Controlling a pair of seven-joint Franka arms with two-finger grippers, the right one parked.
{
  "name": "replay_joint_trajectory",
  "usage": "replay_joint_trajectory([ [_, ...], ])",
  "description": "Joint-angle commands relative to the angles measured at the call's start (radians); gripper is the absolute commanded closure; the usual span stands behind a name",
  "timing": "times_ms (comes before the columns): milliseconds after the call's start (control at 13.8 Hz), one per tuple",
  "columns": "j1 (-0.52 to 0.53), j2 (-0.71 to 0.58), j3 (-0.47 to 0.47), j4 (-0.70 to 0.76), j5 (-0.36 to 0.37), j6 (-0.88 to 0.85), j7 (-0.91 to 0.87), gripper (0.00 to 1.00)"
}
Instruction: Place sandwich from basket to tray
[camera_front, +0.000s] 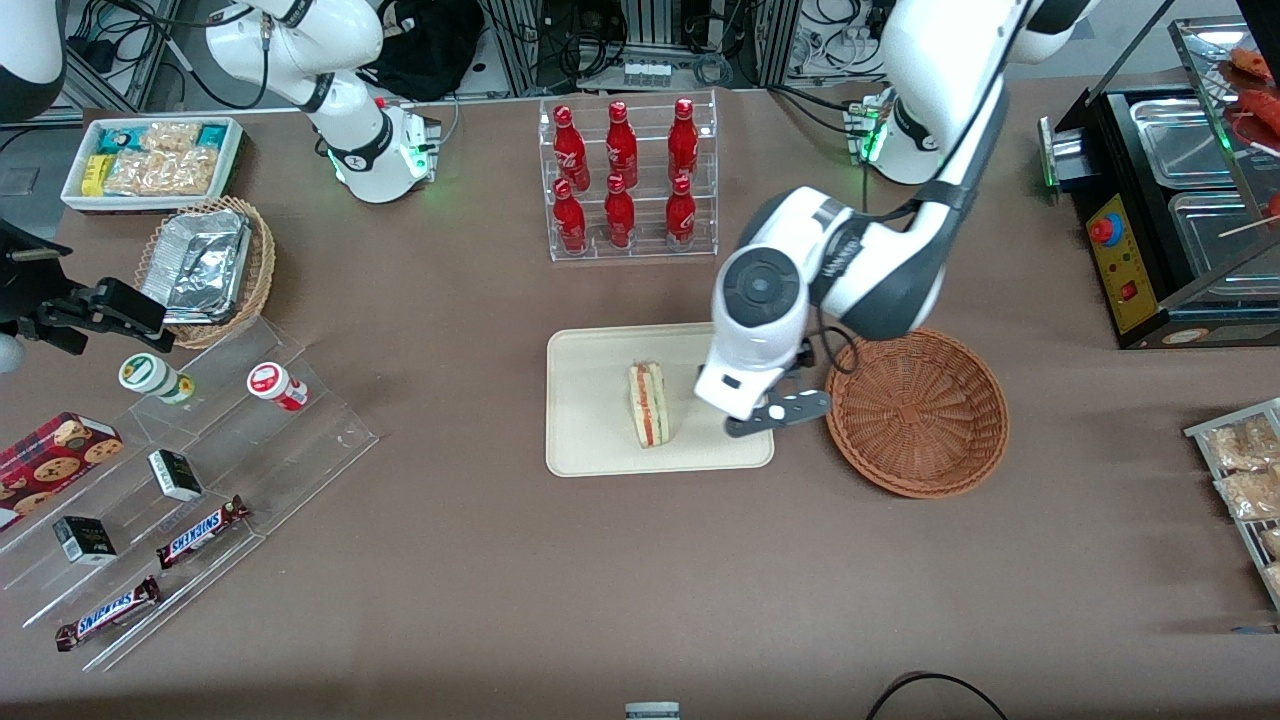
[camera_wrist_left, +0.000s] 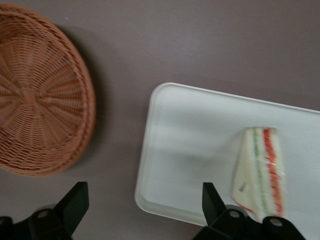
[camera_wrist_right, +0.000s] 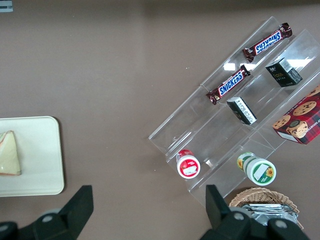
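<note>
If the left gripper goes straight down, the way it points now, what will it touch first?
Probably the tray. The gripper is open and points down over the tray's end beside the basket, clear of the sandwich. Depth is unclear, so one finger could meet the bare table next to the rim.

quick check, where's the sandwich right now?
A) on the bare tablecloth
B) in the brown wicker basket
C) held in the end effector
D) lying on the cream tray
D: the sandwich lies on the tray, the basket holds nothing, and the left arm's end effector is open above the tray's edge nearest the basket, gripping nothing.
</note>
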Motion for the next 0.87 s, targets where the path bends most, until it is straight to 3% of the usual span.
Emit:
replay_joint_trajectory([
  [0,0.075,-0.119,-0.002,-0.135,0.002,0.005,0.120,0.00],
  [436,0.245,-0.307,-0.002,-0.311,-0.044,-0.010,0.390,0.00],
  [800,0.376,-0.435,-0.008,-0.327,-0.084,-0.174,0.610,0.00],
])
